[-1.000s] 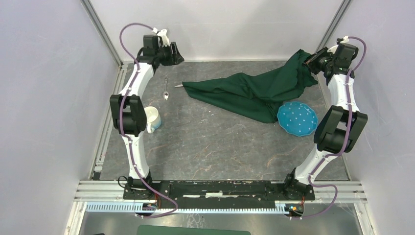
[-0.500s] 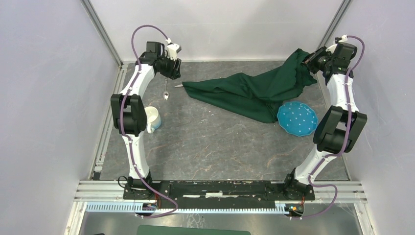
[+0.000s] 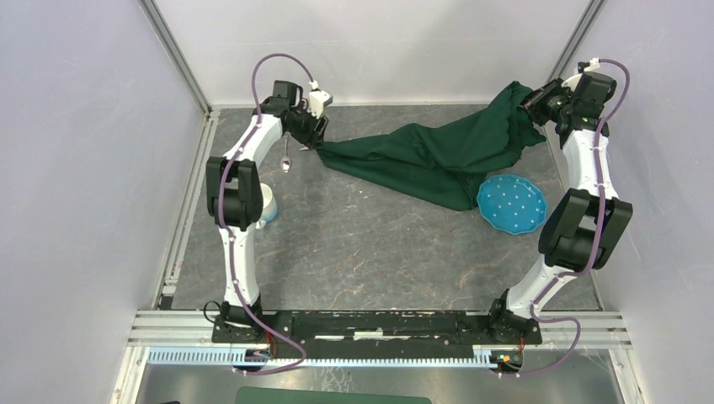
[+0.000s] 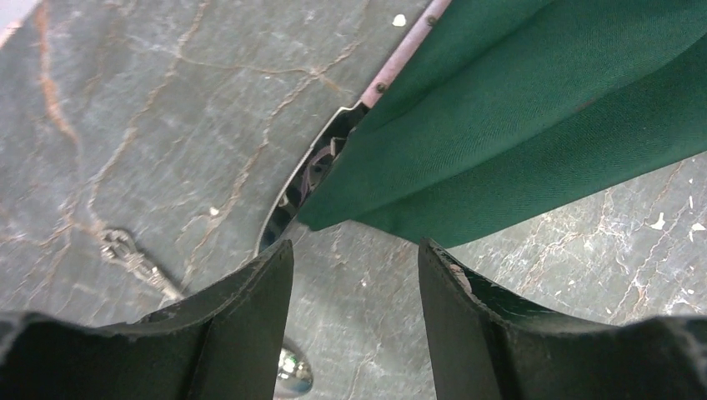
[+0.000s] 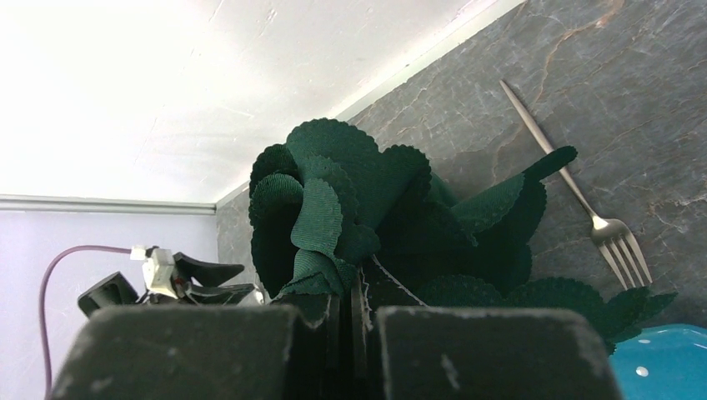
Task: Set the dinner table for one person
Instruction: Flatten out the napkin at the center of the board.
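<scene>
the left tool hung low over the far left part of the table. its jaws stood apart at a middling width with nothing between them, facing the left corner of the dark green cloth. a knife lay partly under that corner, its pinkish handle running off along the cloth's edge. a spoon lay just beside the tool, and a mug stood nearer the arm bases, half behind the left arm. the right tool was clamped tight on the cloth's scalloped right end, holding it up off the table. a fork lay beside that bunch, and a blue plate sat against the cloth's near fold. the table spread beneath both arms, wall to wall.
</scene>
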Tool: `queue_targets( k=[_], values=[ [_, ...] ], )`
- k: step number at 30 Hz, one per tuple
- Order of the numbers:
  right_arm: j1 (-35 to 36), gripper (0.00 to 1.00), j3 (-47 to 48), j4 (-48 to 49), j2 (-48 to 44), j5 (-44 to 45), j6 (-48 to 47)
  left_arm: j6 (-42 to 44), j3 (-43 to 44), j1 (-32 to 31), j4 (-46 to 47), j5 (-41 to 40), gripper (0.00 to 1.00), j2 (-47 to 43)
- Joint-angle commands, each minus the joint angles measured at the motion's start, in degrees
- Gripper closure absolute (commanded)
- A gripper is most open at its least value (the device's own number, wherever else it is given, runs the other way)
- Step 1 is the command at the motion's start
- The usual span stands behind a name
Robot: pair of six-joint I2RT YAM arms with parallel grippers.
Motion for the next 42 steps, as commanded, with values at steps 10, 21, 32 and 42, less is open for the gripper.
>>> queue_targets(
  k=[10,21,32,42],
  values=[
    [0.04,1.0,0.66,5.17,-4.85,-0.24,1.13,5.19,4.42,-1.84,0.13,-2.67,0.36,4.7],
    [0.12,1.0,0.14,6.53,-4.71,-1.12,2.88,5.84,7.1,-1.88,1.81,-3.62,0.37,8.15],
    [0.2,1.0,-0.21,7.33,-4.35,-1.15,3.61,5.81,7.69,-1.91,2.14,-3.71,0.4,10.13],
    [0.38,1.0,-1.13,7.44,-4.61,-1.14,3.59,5.4,6.86,-1.87,2.11,-4.1,0.98,10.21]
  ],
)
